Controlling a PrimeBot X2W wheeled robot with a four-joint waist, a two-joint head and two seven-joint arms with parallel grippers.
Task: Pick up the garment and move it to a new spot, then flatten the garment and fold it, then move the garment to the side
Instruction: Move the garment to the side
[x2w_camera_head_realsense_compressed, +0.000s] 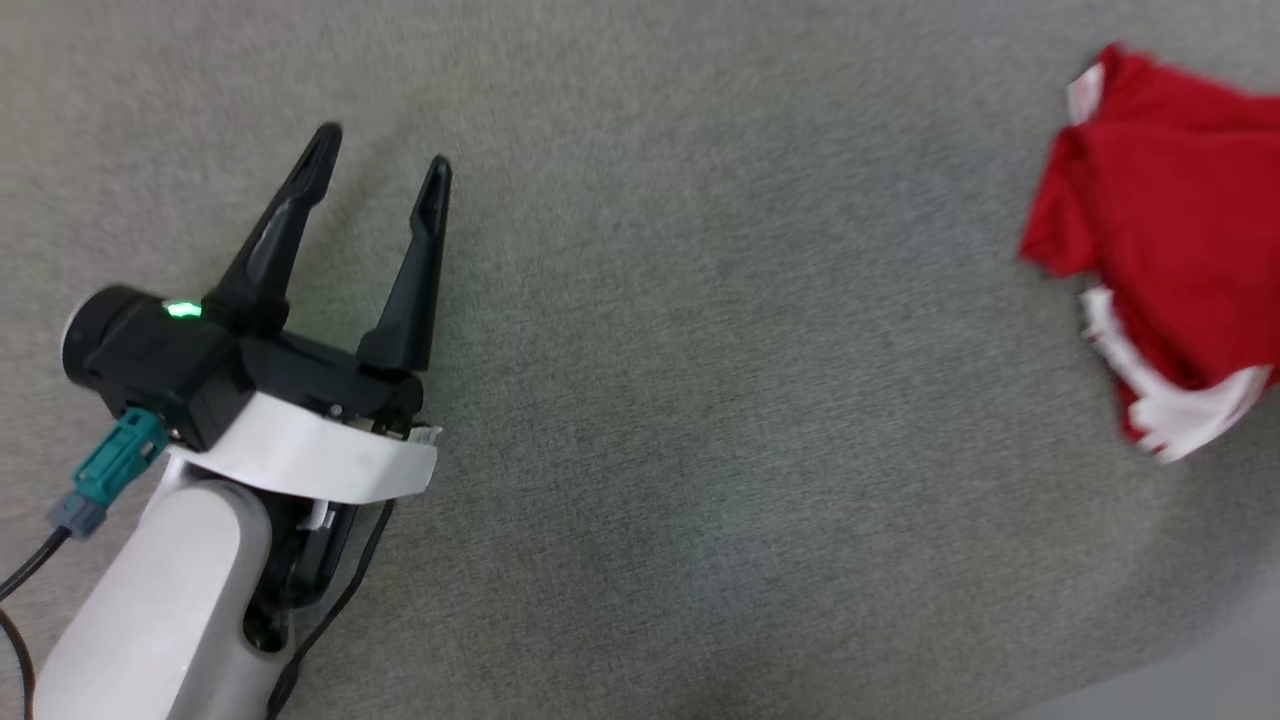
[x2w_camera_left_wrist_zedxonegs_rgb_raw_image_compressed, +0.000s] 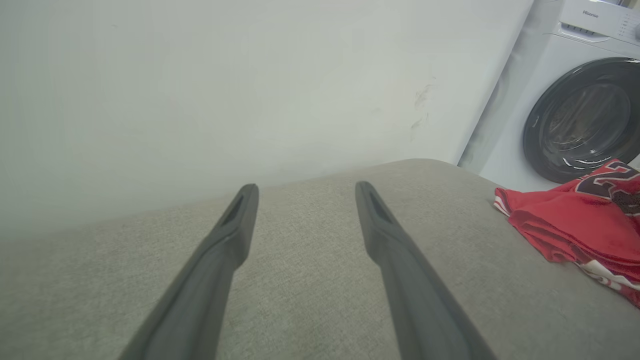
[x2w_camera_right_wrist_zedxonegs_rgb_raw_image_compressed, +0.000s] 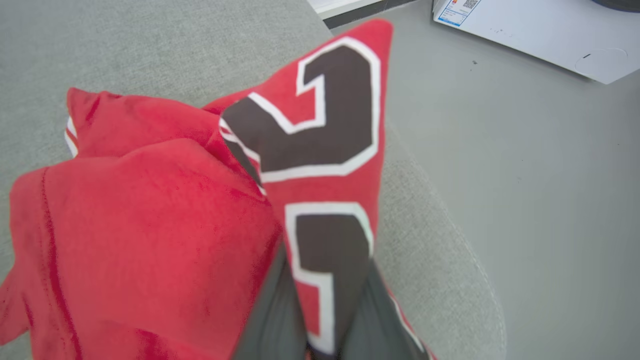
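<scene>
Right pincer (x2w_camera_right_wrist_zedxonegs_rgb_raw_image_compressed: 325, 272) clamped on red jersey (x2w_camera_right_wrist_zedxonegs_rgb_raw_image_compressed: 150, 215) at number print (x2w_camera_right_wrist_zedxonegs_rgb_raw_image_compressed: 330, 235); left pincer (x2w_camera_head_realsense_compressed: 381, 152) wide open, empty. Jersey best lifted clear before being carried sideways.

Soft cloth garment (x2w_camera_right_wrist_zedxonegs_rgb_raw_image_compressed: 150, 210): red, matt, slightly fuzzy nap; number print (x2w_camera_right_wrist_zedxonegs_rgb_raw_image_compressed: 325, 120) flatter, smoother. Cushion top (x2w_camera_head_realsense_compressed: 700, 400): grey woven fabric, coarse, matt. Left gripper (x2w_camera_head_realsense_compressed: 383, 148) fingers (x2w_camera_head_realsense_compressed: 275, 235): matt blk plastic; forearm shell (x2w_camera_head_realsense_compressed: 170, 580) smooth white, semi-gloss. Washing machine (x2w_camera_left_wrist_zedxonegs_rgb_raw_image_compressed: 515, 135): glossy white w/ dark shiny door glass (x2w_camera_left_wrist_zedxonegs_rgb_raw_image_compressed: 585, 117).
</scene>
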